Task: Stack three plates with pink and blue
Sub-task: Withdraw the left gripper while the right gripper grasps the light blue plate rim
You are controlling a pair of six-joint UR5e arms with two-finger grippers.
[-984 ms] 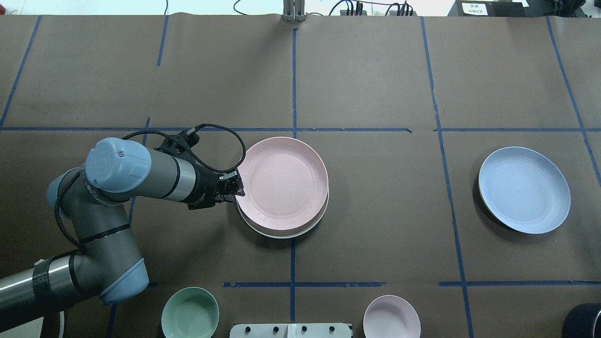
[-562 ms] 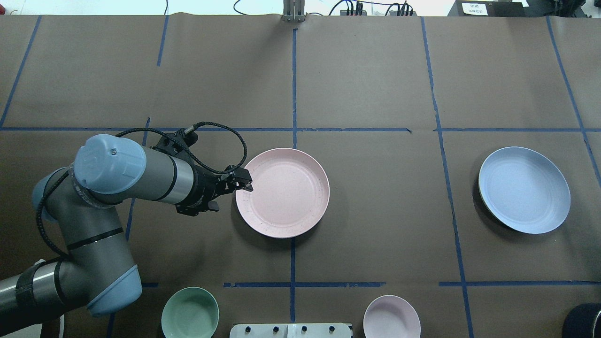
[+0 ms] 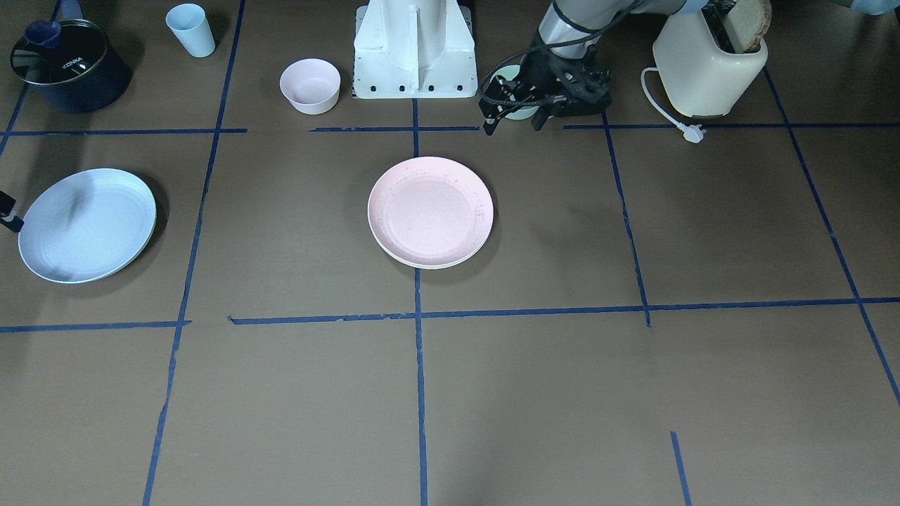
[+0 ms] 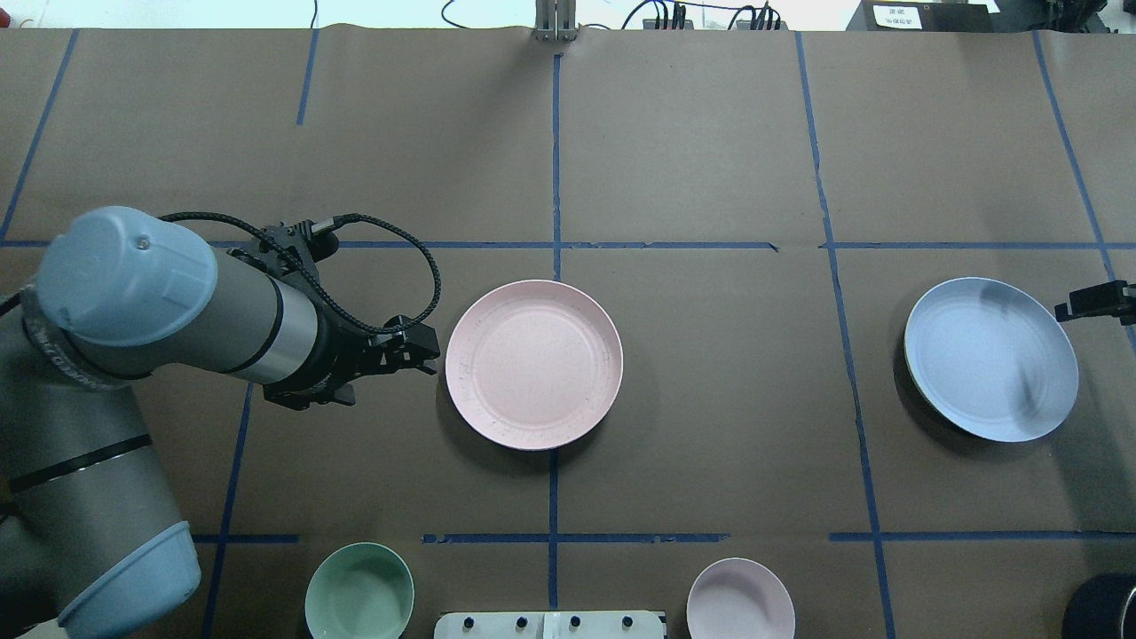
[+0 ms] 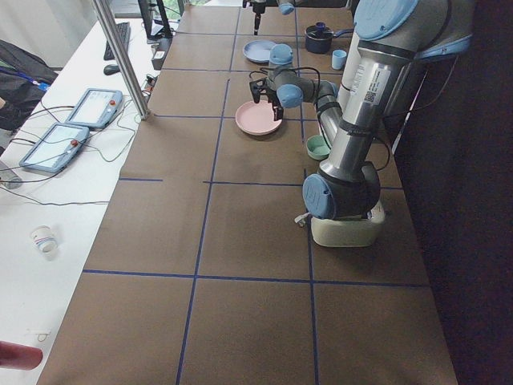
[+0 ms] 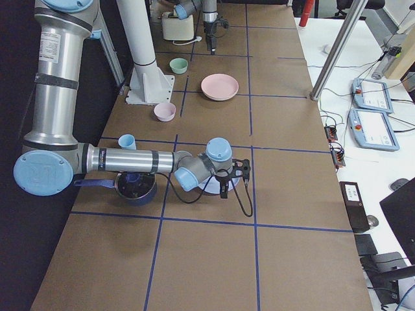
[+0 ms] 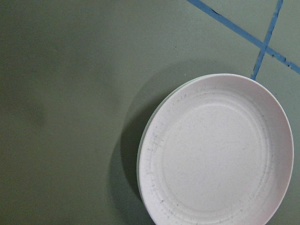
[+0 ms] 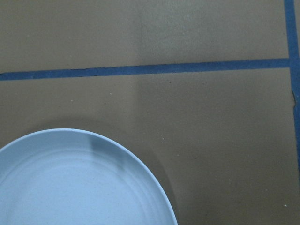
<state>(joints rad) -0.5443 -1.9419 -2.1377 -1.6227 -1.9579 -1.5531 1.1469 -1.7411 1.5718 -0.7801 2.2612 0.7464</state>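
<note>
The pale pink plate [image 4: 533,364] lies at the table's middle, on the cream-white plate, of which only a thin rim [image 3: 450,264] shows. My left gripper [image 4: 429,353] is open and empty, just left of the pink plate and apart from it. The left wrist view shows the pink plate [image 7: 220,154] with no fingers in frame. The pale blue plate [image 4: 990,358] lies alone at the right. My right gripper [image 4: 1072,308] reaches in at the frame's right edge over that plate's rim; it is open. The right wrist view shows only the blue plate's edge [image 8: 70,187].
A mint-green bowl [image 4: 359,593] and a small pink bowl [image 4: 740,599] stand at the near edge beside the robot's base [image 3: 415,49]. A toaster [image 3: 710,63], a dark pot [image 3: 67,65] and a light blue cup [image 3: 190,29] stand along that side.
My left gripper let go of the pink plate, which settled onto the cream-white plate, then pulled back to the left. My right gripper came into view by the blue plate.
</note>
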